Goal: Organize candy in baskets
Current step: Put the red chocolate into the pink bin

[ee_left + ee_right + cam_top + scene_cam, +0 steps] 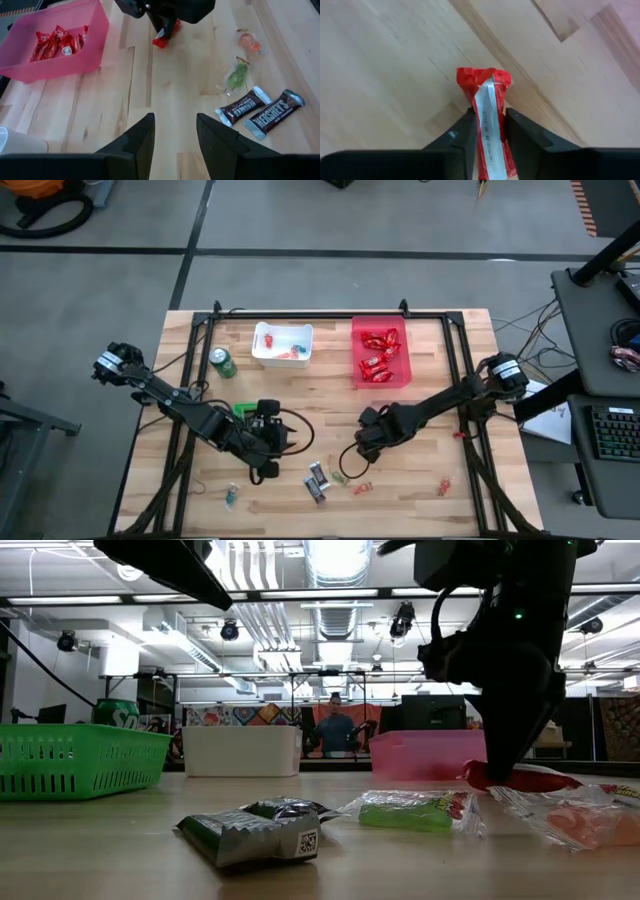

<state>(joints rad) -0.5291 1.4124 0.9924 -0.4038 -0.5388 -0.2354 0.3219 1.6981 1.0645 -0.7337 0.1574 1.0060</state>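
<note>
**Right gripper pinches a red bar, red bin waiting behind it**

The table [440, 380] carries everything: three bins, two of them along the far side, and loose candy near the front edge. The red bin [379, 352] is the biggest and already has a heap of red-wrapped sweets in it, so it looks like the home for reds. The white bin [283, 344] holds a few pieces; the green bin [75, 760] sits mostly hidden under the left arm, with a green can [221, 363] beside the white one.

Now the action: the right gripper [487, 131] is low over the wood, fingers clamped on a red bar [485, 102], gripped end-on so it can lift clear. The left gripper [175, 137] hangs nearby with fingers apart, holding nothing.

Smaller stuff: two dark bars [262, 111] lie side by side, a green piece [236, 76] and an orange piece [248, 42] near them. The path to the red bin looks unobstructed.
</note>
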